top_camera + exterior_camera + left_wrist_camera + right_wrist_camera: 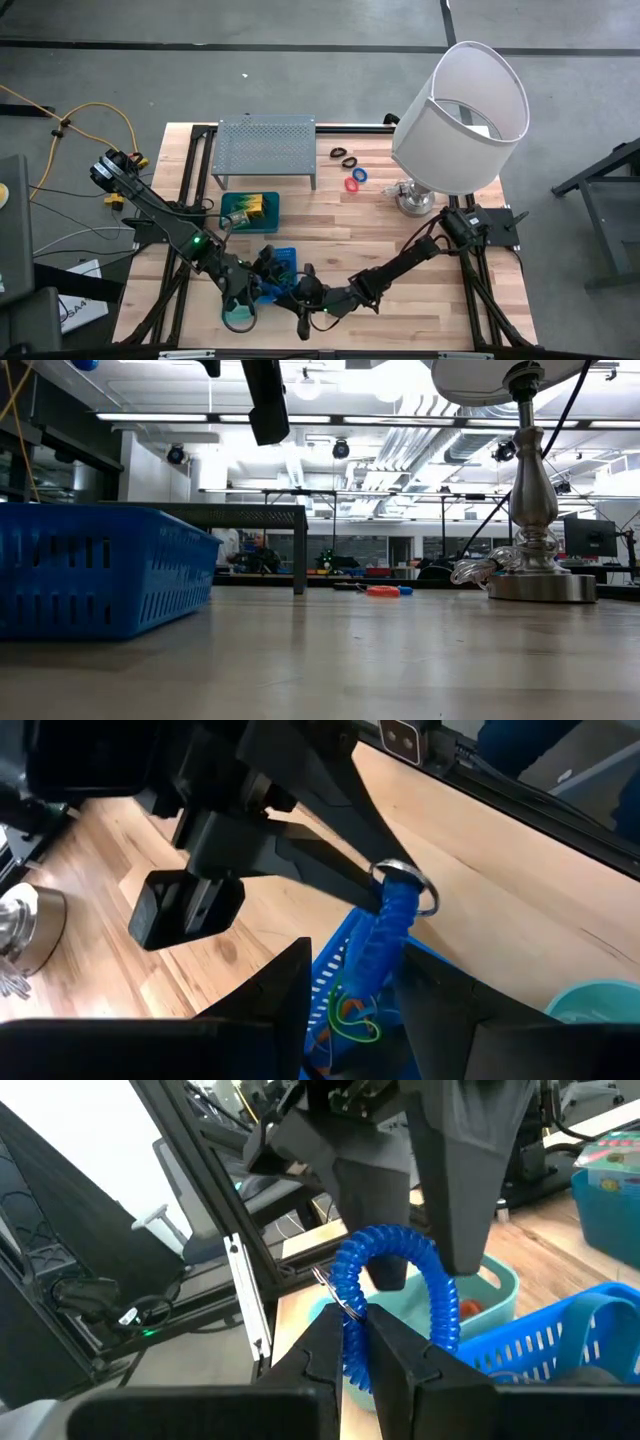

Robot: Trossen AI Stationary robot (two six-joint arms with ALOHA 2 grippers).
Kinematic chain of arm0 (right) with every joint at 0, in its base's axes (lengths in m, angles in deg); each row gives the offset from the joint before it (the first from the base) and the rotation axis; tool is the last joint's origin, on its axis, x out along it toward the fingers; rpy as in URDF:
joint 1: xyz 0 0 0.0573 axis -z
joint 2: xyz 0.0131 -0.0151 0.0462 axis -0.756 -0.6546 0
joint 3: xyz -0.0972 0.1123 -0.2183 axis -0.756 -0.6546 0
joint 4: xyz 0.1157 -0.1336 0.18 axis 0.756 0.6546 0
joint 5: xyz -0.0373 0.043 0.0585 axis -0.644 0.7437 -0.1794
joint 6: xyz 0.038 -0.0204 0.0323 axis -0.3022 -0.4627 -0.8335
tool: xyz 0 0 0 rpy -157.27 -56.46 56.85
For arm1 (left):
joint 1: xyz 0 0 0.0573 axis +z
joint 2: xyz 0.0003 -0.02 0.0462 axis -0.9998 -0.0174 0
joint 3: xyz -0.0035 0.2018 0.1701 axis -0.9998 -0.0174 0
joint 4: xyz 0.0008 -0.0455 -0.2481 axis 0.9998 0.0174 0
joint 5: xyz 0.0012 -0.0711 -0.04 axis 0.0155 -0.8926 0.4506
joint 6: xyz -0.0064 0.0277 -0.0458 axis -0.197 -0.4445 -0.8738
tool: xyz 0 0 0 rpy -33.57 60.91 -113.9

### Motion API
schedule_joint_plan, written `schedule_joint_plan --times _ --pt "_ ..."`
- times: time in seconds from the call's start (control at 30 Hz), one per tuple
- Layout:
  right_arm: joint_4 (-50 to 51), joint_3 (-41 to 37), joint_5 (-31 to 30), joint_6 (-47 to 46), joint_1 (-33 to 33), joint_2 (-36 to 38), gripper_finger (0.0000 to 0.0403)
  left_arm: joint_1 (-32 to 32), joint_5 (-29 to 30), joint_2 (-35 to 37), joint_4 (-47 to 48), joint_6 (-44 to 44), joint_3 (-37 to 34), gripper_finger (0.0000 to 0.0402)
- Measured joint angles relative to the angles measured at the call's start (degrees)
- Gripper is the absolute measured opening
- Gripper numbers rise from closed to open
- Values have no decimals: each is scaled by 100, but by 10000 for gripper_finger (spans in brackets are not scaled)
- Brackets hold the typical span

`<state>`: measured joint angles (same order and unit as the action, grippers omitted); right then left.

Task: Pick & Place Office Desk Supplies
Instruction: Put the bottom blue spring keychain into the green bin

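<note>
Blue coiled cord (395, 1280) with a metal ring hangs between both end effectors above the blue slotted basket (560, 1335); right end effector (345, 1342) pinches it, left end effector (350, 995) is still part open around its other end, partly hidden.

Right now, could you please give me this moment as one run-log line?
right gripper: shut on blue coil cord | left gripper: still part open around it | over blue basket

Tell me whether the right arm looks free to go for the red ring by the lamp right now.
Probably not yet: the right gripper is shut on the blue coiled cord over the blue basket, while the red ring lies apart near the lamp.
</note>
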<state>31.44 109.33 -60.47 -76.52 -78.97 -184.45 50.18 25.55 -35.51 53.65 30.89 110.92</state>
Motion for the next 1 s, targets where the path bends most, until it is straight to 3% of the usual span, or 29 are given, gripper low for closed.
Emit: schedule_joint_plan --times 0.23,0.7,1.0 --pt "1 0 1 0 1 0 24 0 -37 0 14 -15 0 123" --pt "3 0 1 2 1 0 24 0 -49 -1 22 9 0 44" --pt "3 0 0 -2 1 0 26 0 -49 0 24 11 0 36"
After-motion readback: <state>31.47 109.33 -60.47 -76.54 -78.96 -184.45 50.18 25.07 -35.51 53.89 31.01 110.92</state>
